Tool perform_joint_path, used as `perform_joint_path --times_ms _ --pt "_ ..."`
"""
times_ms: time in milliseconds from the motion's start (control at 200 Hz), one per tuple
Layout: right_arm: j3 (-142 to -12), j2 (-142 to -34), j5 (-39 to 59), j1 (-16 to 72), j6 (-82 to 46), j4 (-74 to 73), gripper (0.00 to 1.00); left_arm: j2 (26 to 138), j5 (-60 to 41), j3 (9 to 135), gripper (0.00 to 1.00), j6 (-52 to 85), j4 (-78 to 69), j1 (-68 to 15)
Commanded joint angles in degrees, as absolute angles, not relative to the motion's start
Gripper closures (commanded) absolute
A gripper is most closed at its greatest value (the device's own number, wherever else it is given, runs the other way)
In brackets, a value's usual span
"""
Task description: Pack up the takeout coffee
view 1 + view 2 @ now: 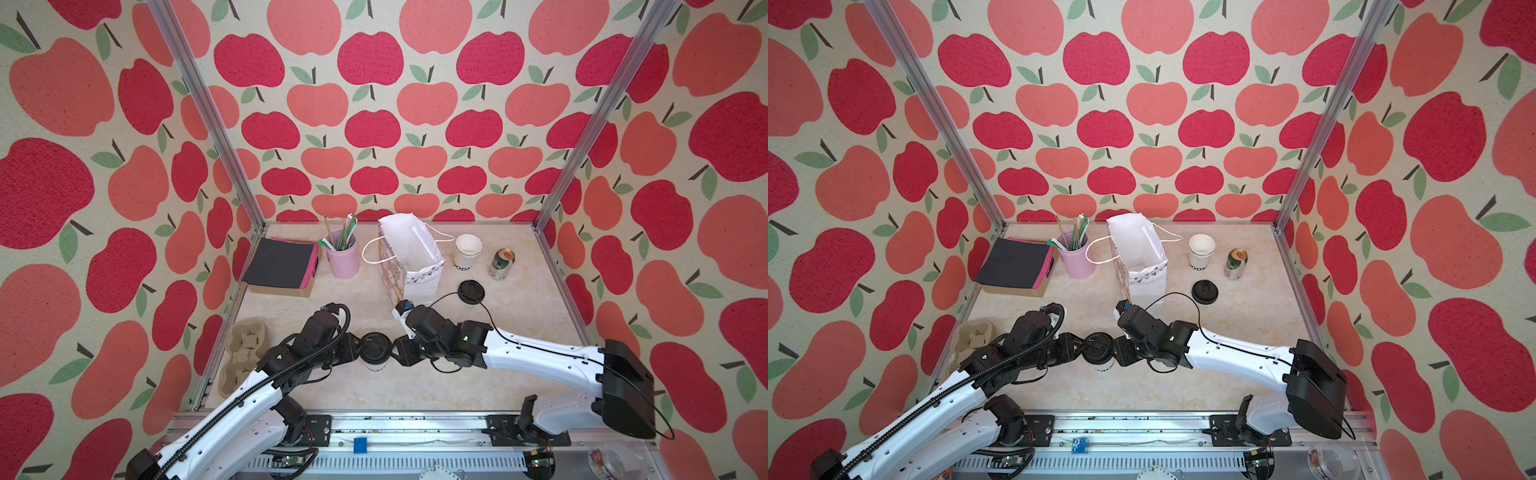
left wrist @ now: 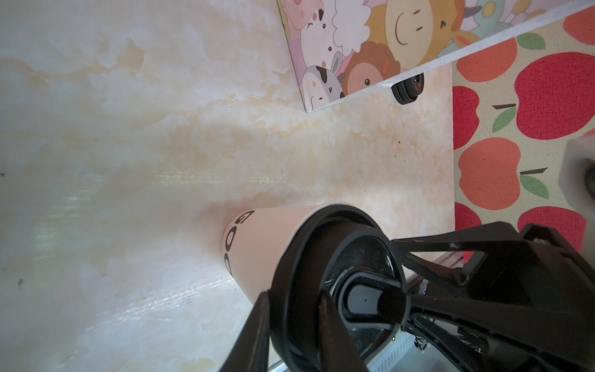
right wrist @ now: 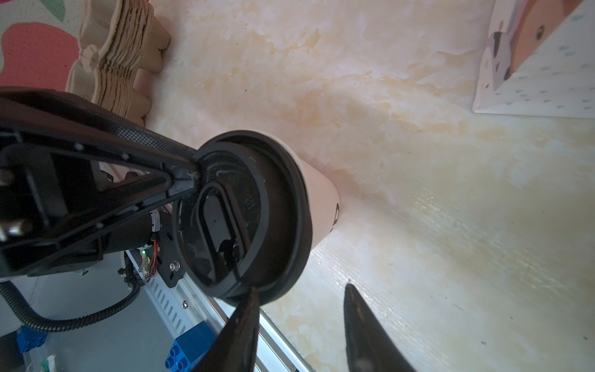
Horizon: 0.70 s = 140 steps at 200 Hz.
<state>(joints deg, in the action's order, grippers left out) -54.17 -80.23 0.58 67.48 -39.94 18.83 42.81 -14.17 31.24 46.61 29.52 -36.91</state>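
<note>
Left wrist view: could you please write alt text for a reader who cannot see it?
A white paper coffee cup with a black sip lid stands on a marble-look table, the left pincer pinching the lid's rim and the right pincer reaching the lid from the opposite side. Beyond it stands a gift bag printed with cartoon animals.

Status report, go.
Left gripper shut on takeout coffee lid. Right gripper open, finger at rim. Cup upright on table. Gift bag open beyond; nothing loose between.
</note>
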Motion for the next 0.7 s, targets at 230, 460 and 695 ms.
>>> perform_joint_path --times_ms 230,460,695 --pt "-54.6 -85.1 -2.2 67.5 -41.5 23.6 0.56 44.0 -10.6 28.4 0.75 45.5 38.1 -37.2" --pt "-54.1 -87.1 -2.0 67.5 -42.6 24.9 0.56 43.9 -10.5 28.1 0.75 45.8 38.2 -37.2" --pt "-53.3 -87.3 -0.3 66.6 -43.3 24.5 0.56 44.0 -10.2 28.1 0.75 45.8 38.5 -37.2"
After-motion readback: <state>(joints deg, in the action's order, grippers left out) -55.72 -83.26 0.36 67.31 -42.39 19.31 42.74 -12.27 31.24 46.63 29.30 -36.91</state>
